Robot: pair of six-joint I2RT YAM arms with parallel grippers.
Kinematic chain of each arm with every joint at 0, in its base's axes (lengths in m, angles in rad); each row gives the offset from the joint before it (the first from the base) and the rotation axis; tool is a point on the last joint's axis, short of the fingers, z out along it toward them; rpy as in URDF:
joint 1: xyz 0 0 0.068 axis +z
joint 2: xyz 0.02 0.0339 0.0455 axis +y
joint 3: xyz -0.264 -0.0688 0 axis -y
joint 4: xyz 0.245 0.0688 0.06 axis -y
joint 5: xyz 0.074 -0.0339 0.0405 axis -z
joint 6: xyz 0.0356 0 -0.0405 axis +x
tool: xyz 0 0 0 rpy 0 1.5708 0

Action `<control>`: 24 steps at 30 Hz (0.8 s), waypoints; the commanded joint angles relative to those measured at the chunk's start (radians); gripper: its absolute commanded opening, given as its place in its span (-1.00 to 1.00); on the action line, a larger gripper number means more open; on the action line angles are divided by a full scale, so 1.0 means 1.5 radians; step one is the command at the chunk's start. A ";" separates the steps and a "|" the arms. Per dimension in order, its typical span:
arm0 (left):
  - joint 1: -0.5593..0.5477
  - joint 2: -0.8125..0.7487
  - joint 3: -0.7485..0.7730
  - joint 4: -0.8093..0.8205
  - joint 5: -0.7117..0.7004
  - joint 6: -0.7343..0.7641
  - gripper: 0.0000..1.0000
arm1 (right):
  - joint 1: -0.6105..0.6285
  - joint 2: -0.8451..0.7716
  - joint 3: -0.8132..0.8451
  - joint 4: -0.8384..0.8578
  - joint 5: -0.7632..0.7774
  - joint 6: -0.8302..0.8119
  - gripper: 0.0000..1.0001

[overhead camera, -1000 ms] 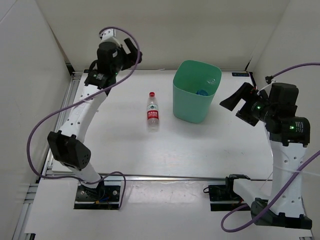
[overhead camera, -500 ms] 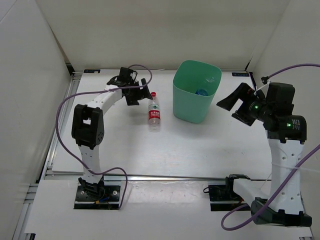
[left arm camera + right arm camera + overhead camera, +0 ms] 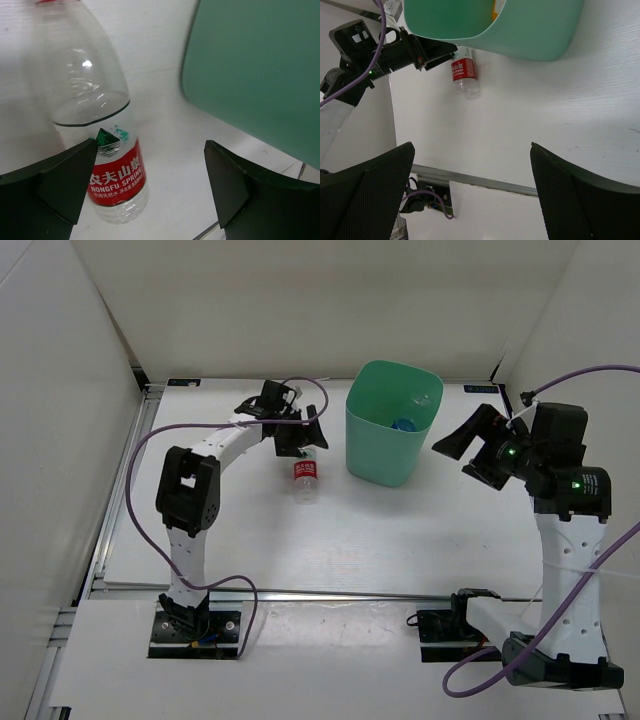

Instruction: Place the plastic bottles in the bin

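A clear plastic bottle with a red label (image 3: 304, 478) lies on the white table, left of the mint-green bin (image 3: 385, 455). My left gripper (image 3: 301, 438) is low over the bottle's upper half and open. In the left wrist view the bottle (image 3: 95, 125) lies against the left finger, partly inside the open left gripper (image 3: 150, 150), with the bin wall (image 3: 250, 75) to the right. Inside the bin a clear bottle (image 3: 424, 400) and a blue cap (image 3: 405, 424) show. My right gripper (image 3: 468, 453) hangs open and empty, right of the bin.
White walls close in the table at the back and both sides. A metal rail (image 3: 330, 593) runs along the near edge. The right wrist view looks down on the bin (image 3: 530, 30), the bottle (image 3: 464, 75) and the left gripper (image 3: 432, 51).
My left arm has swung down from high at the back left to the bottle, its open jaws now over the bottle's neck end. The right arm has barely moved.
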 commanded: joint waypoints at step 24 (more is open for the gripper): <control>0.006 0.058 -0.009 -0.002 0.071 -0.001 0.86 | -0.002 -0.001 0.018 -0.014 0.001 -0.014 0.99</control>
